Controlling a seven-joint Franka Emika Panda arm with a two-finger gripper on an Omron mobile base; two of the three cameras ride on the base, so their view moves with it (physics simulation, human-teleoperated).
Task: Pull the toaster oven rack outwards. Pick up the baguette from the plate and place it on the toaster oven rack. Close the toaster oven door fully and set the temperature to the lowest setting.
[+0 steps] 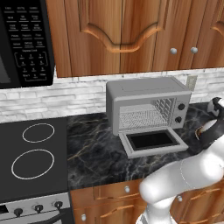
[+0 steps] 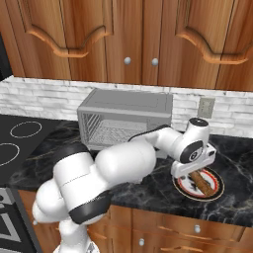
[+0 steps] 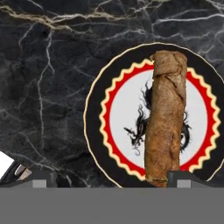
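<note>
The light-grey toaster oven (image 1: 148,105) stands on the dark marble counter. Its door (image 1: 153,142) is dropped open flat, and the wire rack (image 1: 141,117) is in the cavity. To its right lies the plate (image 2: 216,189), with a white centre and a dark, red-trimmed rim (image 3: 94,113). The brown baguette (image 3: 165,118) lies along the plate (image 2: 203,181). My gripper (image 3: 103,177) hovers just above the plate (image 2: 191,173), open wide and holding nothing. In the hand view the baguette's near end lies by the right fingertip (image 3: 183,177).
A black microwave (image 1: 24,41) hangs at upper left over the black cooktop (image 1: 33,153). Wooden cabinets run overhead. A wall outlet (image 2: 206,107) sits behind the plate. My arm crosses in front of the oven in the right base view.
</note>
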